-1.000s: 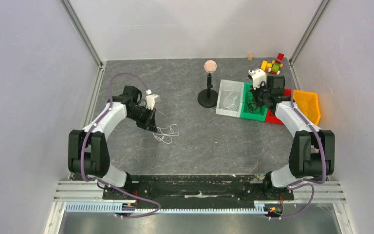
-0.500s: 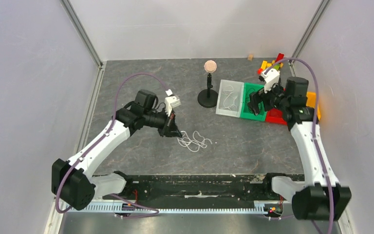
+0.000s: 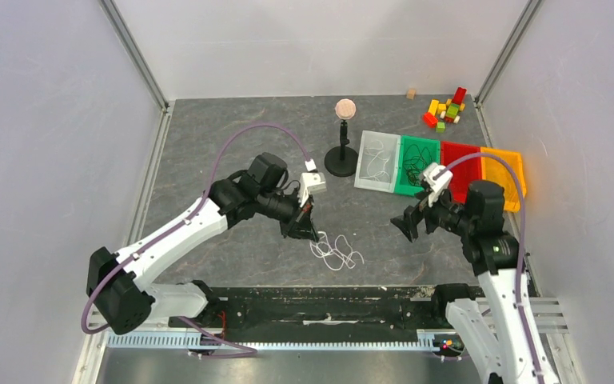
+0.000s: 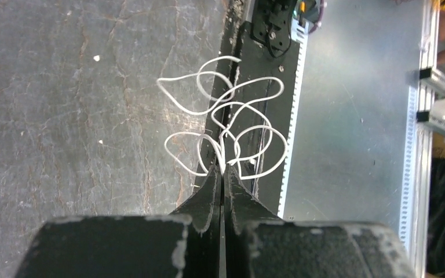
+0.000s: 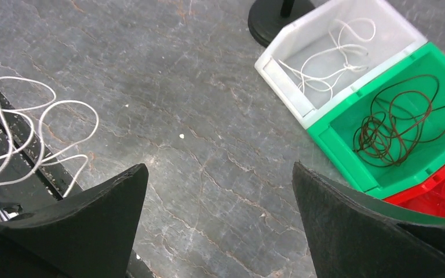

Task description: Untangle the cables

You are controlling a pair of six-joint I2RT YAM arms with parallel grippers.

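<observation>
Nearest, the left tool (image 4: 223,172) is pressed together on a white cable (image 4: 226,110), whose loose loops trail from its tips close to the near edge of the bench (image 4: 64,87). To the right, the right tool (image 5: 220,174) hovers spread wide and empty above the bare bench. Beyond it is a row of bins. A clear bin (image 5: 281,81) holds a second white cable (image 5: 330,58), and a green bin (image 5: 336,136) holds a coiled dark cable (image 5: 400,121). Then come a red bin (image 3: 458,186) and an orange bin (image 3: 500,172). A black stand (image 3: 341,164) sits just left of the clear bin. Coloured blocks (image 3: 444,108) lie in the far right corner.
</observation>
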